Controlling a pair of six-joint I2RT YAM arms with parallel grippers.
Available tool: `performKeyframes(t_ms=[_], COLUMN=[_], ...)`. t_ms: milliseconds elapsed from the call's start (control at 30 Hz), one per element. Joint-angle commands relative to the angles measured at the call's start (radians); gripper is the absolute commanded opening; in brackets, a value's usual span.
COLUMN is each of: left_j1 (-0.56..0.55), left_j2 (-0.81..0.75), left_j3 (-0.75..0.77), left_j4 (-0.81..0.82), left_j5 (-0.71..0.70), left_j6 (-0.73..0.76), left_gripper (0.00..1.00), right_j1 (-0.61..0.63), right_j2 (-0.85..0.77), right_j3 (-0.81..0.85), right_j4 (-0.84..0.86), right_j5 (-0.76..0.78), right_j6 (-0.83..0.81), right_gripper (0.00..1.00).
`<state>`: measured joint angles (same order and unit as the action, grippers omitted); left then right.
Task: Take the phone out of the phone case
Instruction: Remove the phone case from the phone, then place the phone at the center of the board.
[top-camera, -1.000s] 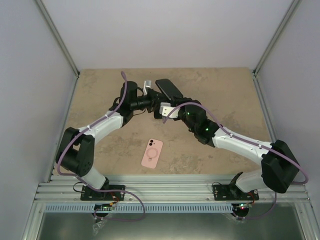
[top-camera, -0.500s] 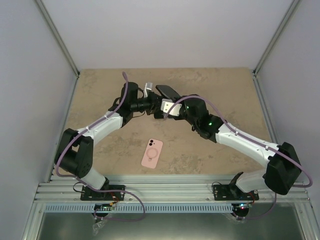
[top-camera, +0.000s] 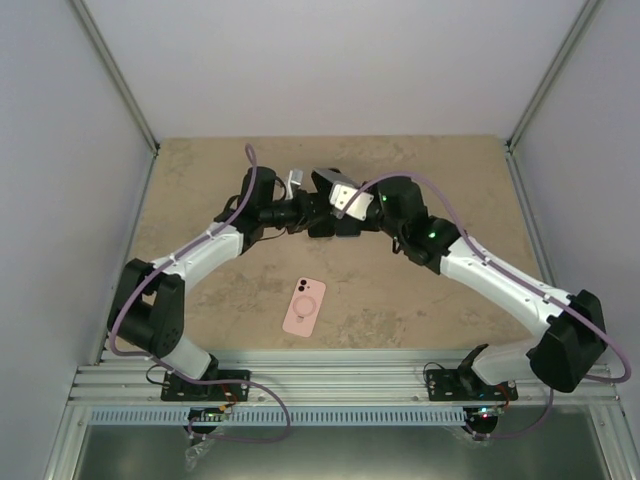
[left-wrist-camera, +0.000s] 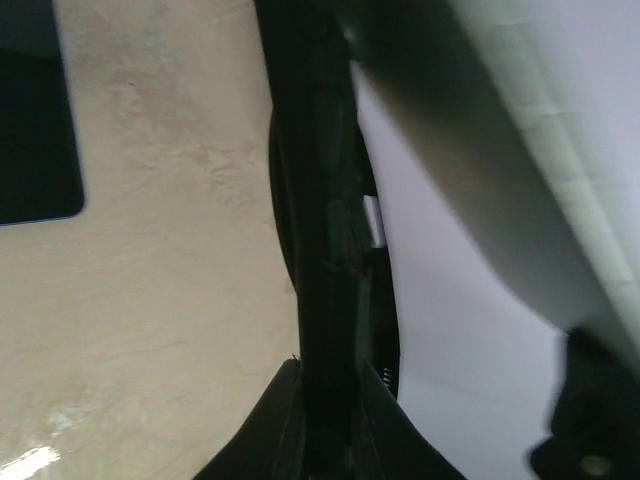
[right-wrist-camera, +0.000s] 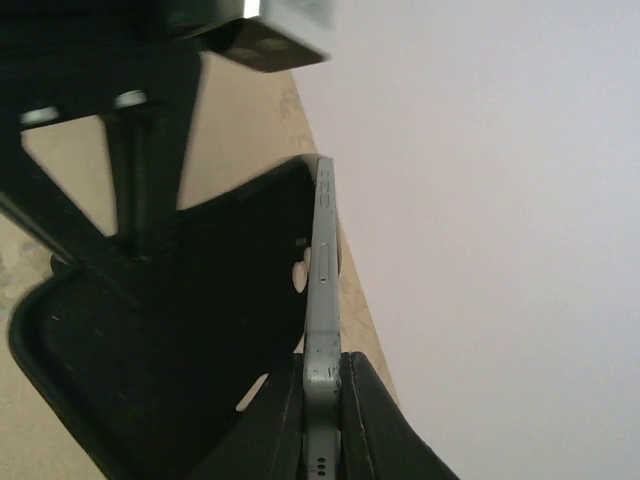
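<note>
At the middle back of the table both grippers meet on one dark bundle. My left gripper (top-camera: 303, 211) is shut on the thin edge of the black phone case (left-wrist-camera: 322, 250), which stands on edge between its fingers (left-wrist-camera: 275, 430). My right gripper (right-wrist-camera: 323, 400) is shut on the grey-blue phone (right-wrist-camera: 324, 290), also on edge. In the right wrist view the hollow black case (right-wrist-camera: 150, 380) lies against the phone's left side and spreads away from it. From above, the phone (top-camera: 326, 181) and case (top-camera: 338, 224) overlap under the right gripper (top-camera: 336, 206).
A pink cased phone (top-camera: 304, 306) lies back up on the tan table (top-camera: 450, 180) near the front edge, away from both arms. Grey walls close in the back and sides. A dark slab with a rounded corner (left-wrist-camera: 35, 130) shows at the left of the left wrist view.
My right arm has risen a little, its gripper still close to the left gripper. The dark phone and case are now coming apart. The left arm barely moved.
</note>
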<state>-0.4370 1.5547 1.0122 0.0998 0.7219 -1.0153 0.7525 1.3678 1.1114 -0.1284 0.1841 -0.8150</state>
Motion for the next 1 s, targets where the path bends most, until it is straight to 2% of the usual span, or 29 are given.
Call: performKeyframes(t_ms=[0,133,533,767,967], left_j1=[0.055,0.078,0.157,0.237,0.262], left_j2=[-0.019,-0.004,0.014,-0.004,-0.034], left_j3=[-0.008,0.018,0.090,0.121,0.128], left_j4=[-0.070,-0.150,-0.223,-0.234,-0.236], left_j5=[-0.093,-0.100,-0.056,-0.054,-0.085], left_j6=[0.064,0.127,0.211,0.240,0.255], left_gripper=[0.00,0.00,0.00,0.00,0.00], right_j1=[-0.055,-0.097,-0.296,-0.330,-0.331], right_j2=[-0.070,-0.087,-0.134,-0.148,-0.096], right_j3=[0.103,0.126,0.123,-0.059,-0.182], right_j4=[-0.038,-0.098,-0.196,-0.054,0.112], right_j5=[-0.058,-0.142,-0.417,-0.276,-0.133], right_j6=[0.117,0.168,0.315,0.198,0.085], right_gripper=[0.01,0.01,0.01,0.01,0.00])
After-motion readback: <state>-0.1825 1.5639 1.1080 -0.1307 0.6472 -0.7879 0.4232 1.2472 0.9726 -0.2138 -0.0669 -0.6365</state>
